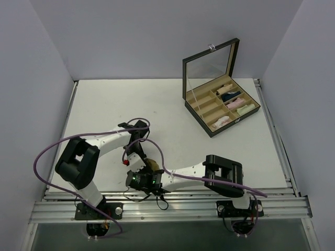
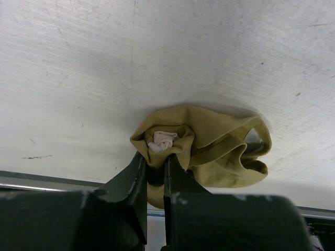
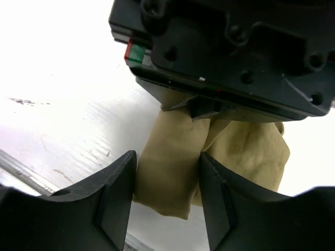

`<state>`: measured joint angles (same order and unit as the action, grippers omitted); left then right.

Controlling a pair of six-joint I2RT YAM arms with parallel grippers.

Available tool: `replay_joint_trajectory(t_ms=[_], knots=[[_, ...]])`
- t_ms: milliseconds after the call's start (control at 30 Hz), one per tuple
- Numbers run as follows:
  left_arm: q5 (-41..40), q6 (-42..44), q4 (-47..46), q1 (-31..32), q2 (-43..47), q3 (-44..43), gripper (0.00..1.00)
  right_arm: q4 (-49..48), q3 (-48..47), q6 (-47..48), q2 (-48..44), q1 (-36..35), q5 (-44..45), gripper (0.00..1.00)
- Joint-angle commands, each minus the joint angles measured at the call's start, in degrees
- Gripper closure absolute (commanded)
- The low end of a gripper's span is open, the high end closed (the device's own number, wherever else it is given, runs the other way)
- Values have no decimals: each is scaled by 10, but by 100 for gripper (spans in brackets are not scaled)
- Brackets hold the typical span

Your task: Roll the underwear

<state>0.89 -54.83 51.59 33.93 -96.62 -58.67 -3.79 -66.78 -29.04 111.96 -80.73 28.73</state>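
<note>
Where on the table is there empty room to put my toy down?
Bare table stretches from the left wall to the compartment box, and again between that box and the right arm's base. It's crowded near the front, where the left claw and right claw meet on the tan underwear.

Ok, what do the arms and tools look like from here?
The left arm and right arm have white links and black joint housings, each with a purple cable. Left tool and right tool have black, blocky fingers.

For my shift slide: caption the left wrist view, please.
Left end effector pinches the bunched tan underwear on the white table.
</note>
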Motion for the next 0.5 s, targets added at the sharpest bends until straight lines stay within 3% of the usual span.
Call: replay_joint_trajectory(t_ms=[0,33,67,100,167,300,467], knots=[[-35,2,34,6,-22,2,98,63,-19,9,15,-4,38,60],[-33,2,33,6,-20,1,98,65,-14,3,18,-2,38,66],[-23,3,33,5,-18,1,97,61,-7,-5,17,5,26,82],[-20,3,36,2,-16,-1,96,52,4,-10,14,8,15,91],[-19,2,40,-7,5,-3,89,-2,58,-26,-9,19,-15,100],[-10,6,31,-51,57,1,71,-95,165,-66,-49,47,-124,100],[-15,27,21,-96,107,0,58,-245,292,-121,-74,101,-246,100]])
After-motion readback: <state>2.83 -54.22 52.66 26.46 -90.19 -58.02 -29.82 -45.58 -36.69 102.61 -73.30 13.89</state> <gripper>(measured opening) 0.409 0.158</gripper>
